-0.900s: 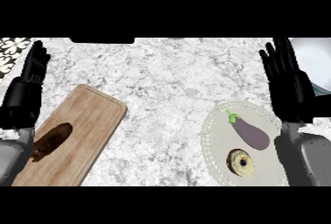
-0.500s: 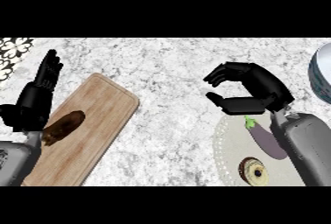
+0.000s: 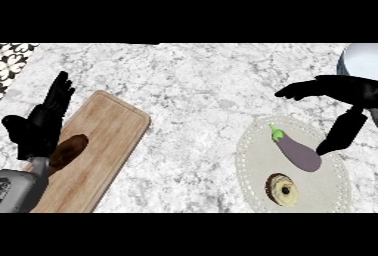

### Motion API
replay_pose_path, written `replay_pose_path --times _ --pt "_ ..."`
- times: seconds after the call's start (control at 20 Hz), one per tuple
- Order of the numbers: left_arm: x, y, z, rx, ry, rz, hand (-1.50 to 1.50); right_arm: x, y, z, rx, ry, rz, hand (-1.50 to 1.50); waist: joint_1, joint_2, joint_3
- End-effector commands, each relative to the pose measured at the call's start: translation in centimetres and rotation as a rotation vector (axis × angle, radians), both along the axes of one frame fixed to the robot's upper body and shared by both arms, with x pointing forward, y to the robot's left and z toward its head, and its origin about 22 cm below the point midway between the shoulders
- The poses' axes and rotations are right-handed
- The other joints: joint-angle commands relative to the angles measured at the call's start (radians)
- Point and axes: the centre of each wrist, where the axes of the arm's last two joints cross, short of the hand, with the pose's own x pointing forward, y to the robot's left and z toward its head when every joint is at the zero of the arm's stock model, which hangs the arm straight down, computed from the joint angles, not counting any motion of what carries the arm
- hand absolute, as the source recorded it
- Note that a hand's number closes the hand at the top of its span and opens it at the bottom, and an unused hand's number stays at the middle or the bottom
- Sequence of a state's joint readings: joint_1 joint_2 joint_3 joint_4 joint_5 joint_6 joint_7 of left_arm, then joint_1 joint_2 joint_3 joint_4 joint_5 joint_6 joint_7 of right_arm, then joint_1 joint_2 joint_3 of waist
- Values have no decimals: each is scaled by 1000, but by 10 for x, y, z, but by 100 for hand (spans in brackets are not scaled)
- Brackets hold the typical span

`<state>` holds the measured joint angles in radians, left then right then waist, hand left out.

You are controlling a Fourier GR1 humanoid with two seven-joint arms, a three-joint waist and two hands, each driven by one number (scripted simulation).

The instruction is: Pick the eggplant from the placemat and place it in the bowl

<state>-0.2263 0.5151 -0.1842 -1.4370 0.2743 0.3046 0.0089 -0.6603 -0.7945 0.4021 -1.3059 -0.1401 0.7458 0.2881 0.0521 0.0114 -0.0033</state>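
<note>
The eggplant [image 3: 301,154] lies on its side on the round placemat [image 3: 255,160], green stem toward the upper left and purple body slanting to the lower right. A ring-shaped pastry [image 3: 283,189] shares the mat just below, apart from it. The right hand [image 3: 343,87] hangs over the mat's upper right, fingers [image 3: 295,92] stretched leftward beyond the stem and thumb [image 3: 341,134] pointing down beside the eggplant's right flank. We cannot tell whether they touch. The hand is spread wide and holds nothing, a posture we judge brackets the body for a grasp not yet made. The bowl [image 3: 359,59], the goal, shows partly at the upper right, near that hand. Across the worktop [image 3: 199,90], a wooden board [image 3: 103,145] carries a dark brown item [image 3: 70,150], and the left hand [image 3: 40,127] rests open at the left edge, fingers up.
</note>
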Motion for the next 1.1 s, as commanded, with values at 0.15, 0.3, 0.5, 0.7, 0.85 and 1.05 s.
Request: replay_pose_path --times 0.15,0.3,0.5,0.7,0.85,1.05 --pt "6 1 8 -15 28 32 0 51 10 41 -119 67 58 -150 -18 -3 3" --pt "-1 6 10 -15 25 12 0 68 39 42 -167 65 84 -150 -6 -2 3" --pt "-5 -2 -10 -17 46 -1 0 86 81 37 -173 72 122 -150 -7 1 3" --pt "0 1 15 -3 21 -16 0 92 99 25 -312 199 204 -150 19 6 3" --pt "1 -9 10 -10 10 -26 0 88 117 -5 -421 256 273 -150 22 13 4" --pt "-4 -6 3 -20 9 1 0 90 130 -14 -526 365 345 -150 9 8 3"
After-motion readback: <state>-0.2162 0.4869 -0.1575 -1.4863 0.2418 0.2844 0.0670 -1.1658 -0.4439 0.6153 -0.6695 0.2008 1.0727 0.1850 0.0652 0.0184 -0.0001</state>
